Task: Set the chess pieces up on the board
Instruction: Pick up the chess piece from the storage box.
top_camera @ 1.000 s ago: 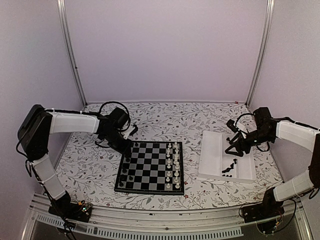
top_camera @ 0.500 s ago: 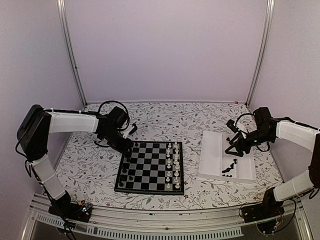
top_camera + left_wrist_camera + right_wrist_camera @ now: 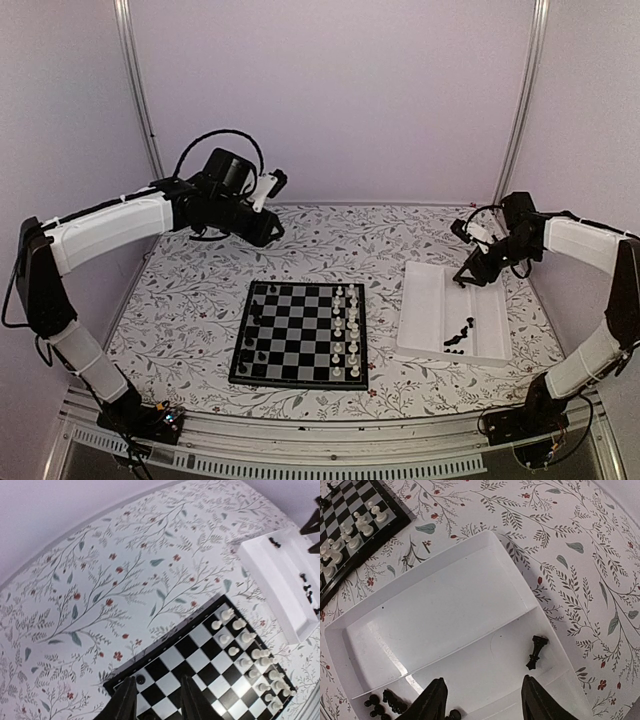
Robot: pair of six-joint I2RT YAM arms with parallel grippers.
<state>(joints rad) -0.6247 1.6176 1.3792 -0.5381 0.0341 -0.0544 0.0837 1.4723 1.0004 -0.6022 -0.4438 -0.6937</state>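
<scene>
Open floral tabletop lies all round the board. Left gripper hangs high beyond the board's far-left corner, jaws parted, nothing between. Right of the board, right gripper spread over the tray; black chess pieces heaped nearer, outside its jaws.

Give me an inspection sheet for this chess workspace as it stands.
Surface: floral cloth, flat.
Job's things: board centred; black pieces many loose in the white tray, a few along the board's left side; white pieces on its right side.
Clutter: nothing seen.
Grippers: left gripper raised behind the board, fingers apart, empty; right gripper above the tray, fingers apart, empty.
Cables: black loops at both wrists.
Surroundings: pale walls, metal posts.
</scene>
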